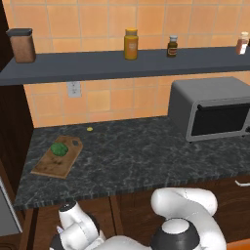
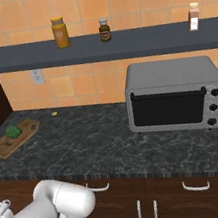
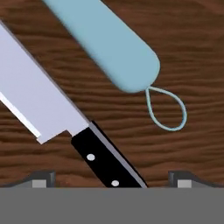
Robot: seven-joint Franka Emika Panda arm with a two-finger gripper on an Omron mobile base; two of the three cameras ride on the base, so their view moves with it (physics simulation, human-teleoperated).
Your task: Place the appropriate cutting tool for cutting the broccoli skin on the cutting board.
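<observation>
- Three small containers are sitting on the dark shelf (image 1: 122,64) in my left base view: an orange jar (image 1: 131,44), a dark bottle (image 1: 172,46) and a pale shaker (image 1: 242,43), with a brown canister (image 1: 22,45) at the far left. Below, the toaster oven (image 1: 212,107) is standing on the black counter (image 1: 146,156), and the cutting board (image 1: 54,161) is lying at the counter's left end with the broccoli (image 1: 59,148) resting on it.
- From my right base view I am seeing the same board (image 2: 5,144) far left, the broccoli (image 2: 13,131) on it, and the oven (image 2: 174,94) well apart to the right.
- Through the hand view I am looking down on a brown wooden surface: the kitchen knife (image 3: 57,118) is lying diagonally, its black handle running down between the fingertips (image 3: 43,178). The gripper (image 3: 112,181) is standing wide open, gripping nothing. The peeler (image 3: 109,43) with its cord loop is lying just beside the blade, apart from it.
</observation>
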